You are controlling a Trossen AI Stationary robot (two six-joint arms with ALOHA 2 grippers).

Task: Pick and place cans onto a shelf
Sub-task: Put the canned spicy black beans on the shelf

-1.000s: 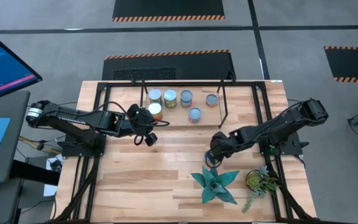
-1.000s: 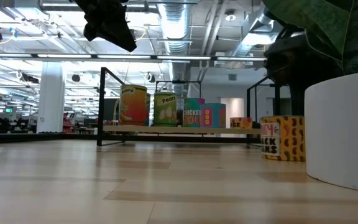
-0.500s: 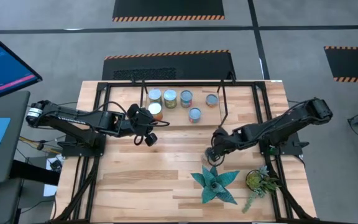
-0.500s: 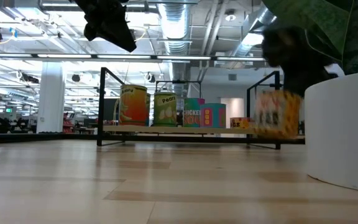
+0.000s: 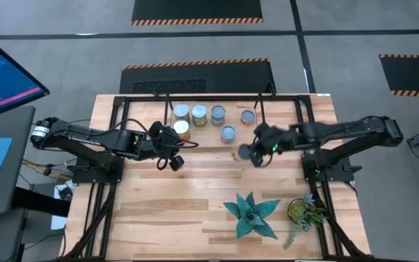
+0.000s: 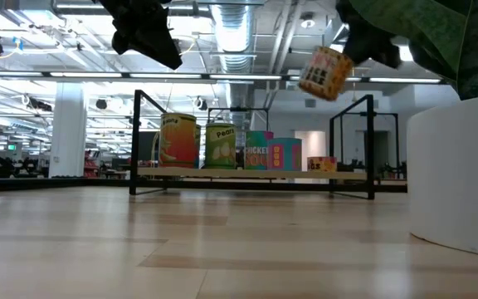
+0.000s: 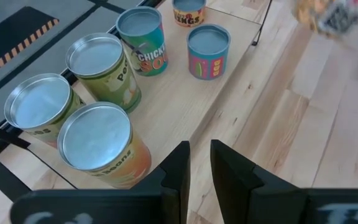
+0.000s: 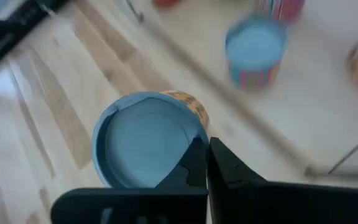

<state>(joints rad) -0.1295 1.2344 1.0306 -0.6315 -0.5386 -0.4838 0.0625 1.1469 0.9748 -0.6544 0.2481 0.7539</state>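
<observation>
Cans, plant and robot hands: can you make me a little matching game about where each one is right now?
Things:
1. yellow can
2. orange can
3. left hand
4. star-shaped plant

Places:
a. standing on the table, away from the shelf
b. standing on the shelf
c. up in the air, gripped by the right hand
d. hovering beside the shelf, holding nothing

Pairs: 1-c, 2-b, 3-d, 4-a

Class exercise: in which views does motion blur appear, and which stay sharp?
Right wrist view: shelf and the cans behind are smeared; the held can is crisper. Left wrist view: only the far carried can is blurred. Low view: that can slightly soft. High view: sharp except the blurred right hand and its can.
</observation>
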